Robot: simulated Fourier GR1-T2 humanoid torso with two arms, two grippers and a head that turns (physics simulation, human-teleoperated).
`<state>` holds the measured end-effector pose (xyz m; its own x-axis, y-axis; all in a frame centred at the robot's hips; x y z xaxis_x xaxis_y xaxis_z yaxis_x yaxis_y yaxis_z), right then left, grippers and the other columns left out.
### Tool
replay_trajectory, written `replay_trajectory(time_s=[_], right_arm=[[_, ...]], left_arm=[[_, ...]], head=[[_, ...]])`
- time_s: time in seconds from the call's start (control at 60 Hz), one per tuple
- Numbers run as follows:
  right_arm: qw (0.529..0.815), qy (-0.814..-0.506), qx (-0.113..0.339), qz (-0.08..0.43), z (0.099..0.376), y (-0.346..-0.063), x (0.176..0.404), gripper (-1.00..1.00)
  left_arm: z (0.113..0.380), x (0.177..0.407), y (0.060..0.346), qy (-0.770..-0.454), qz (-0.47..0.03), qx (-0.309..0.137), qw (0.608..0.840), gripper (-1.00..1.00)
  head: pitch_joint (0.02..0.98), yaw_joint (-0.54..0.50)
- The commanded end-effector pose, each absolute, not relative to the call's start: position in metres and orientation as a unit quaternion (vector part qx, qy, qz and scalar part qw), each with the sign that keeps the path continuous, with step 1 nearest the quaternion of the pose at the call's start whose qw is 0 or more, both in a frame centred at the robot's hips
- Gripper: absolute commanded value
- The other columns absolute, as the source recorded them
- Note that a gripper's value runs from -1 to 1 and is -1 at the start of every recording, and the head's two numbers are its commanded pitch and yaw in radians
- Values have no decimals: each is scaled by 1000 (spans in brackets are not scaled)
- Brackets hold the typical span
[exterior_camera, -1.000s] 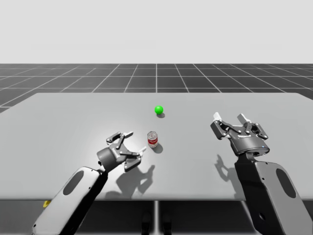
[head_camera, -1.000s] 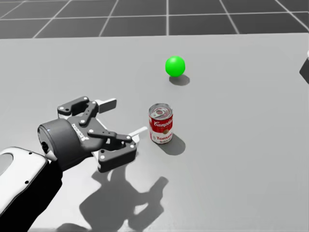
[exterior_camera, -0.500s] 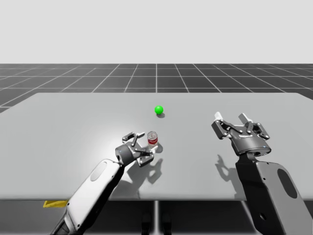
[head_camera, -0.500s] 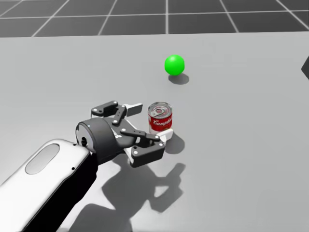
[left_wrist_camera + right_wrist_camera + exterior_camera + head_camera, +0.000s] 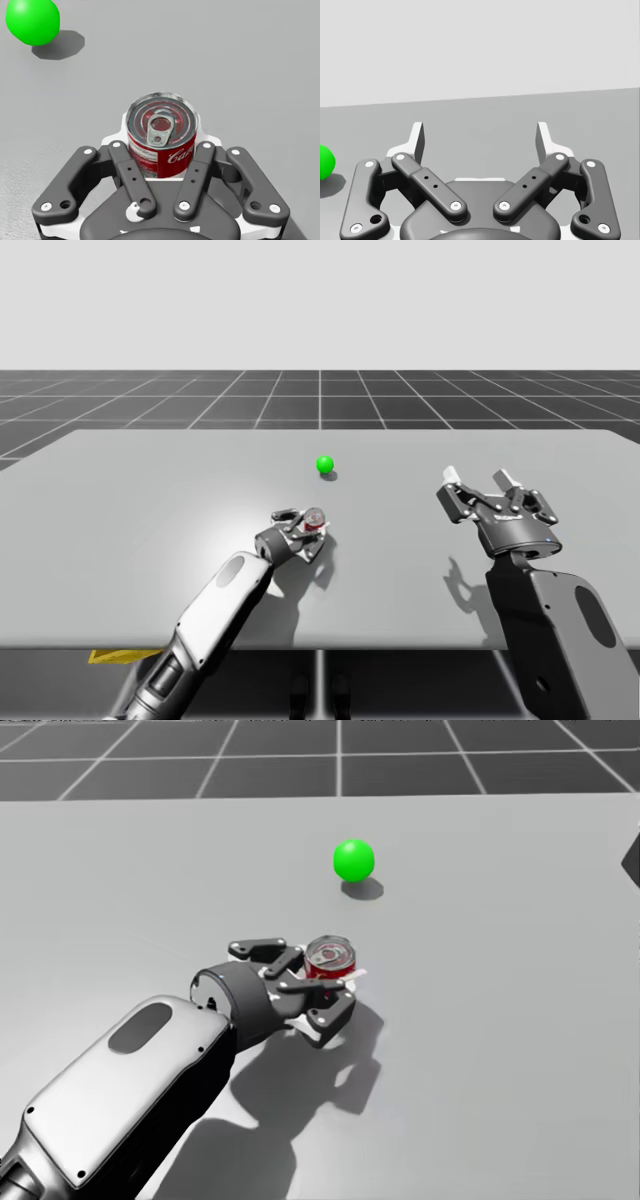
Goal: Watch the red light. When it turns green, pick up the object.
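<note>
The red can (image 5: 161, 125) stands upright on the table (image 5: 150, 500), left of centre and nearer us than the green light (image 5: 325, 464). Its long axis is vertical and its pull-tab lid faces up. Our left wrist view resolves what our high view leaves unclear: our left gripper (image 5: 162, 137) clamps the can's sides. Our right gripper (image 5: 480, 137) hangs spread wide, well apart to the right.

Red can (image 5: 161, 125): base and lower wall hidden behind left gripper (image 5: 161, 137) linkage. Fingertips (image 5: 116, 137) mostly tucked behind the can's sides. Head view: can's near side covered by that claw's fingers. High view: can mostly buried in the claw, too small to tell grip contact. Green ball (image 5: 31, 21), ahead of the left claw and off to one side, cut by frame edge. Also cut off beside right gripper (image 5: 480, 137).
</note>
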<state>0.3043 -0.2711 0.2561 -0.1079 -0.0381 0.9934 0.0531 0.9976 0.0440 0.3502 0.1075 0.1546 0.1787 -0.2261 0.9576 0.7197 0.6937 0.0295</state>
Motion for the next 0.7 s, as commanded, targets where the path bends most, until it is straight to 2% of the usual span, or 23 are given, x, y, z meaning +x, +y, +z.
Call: replay_trajectory(time_s=[0.017,0.2,0.533,0.7], right_arm=[[667,-745,-5,-35,257,-272,305,-1000],[666,-745,-5,-35,257,-272,305,-1000],[666,-745,-7,-36,257,-274,305,-1000],[666,-745,-7,-36,257,-274,305,-1000]], left_arm=[[145,349,105,-546,-335,-226,734,1000],[142,349,106,-545,-343,-222,732,1000],[139,345,106,-543,-354,-219,729,1000],[138,345,105,-543,-358,-218,728,1000]], head=[[744,39],[678,37],[449,31],[395,31]])
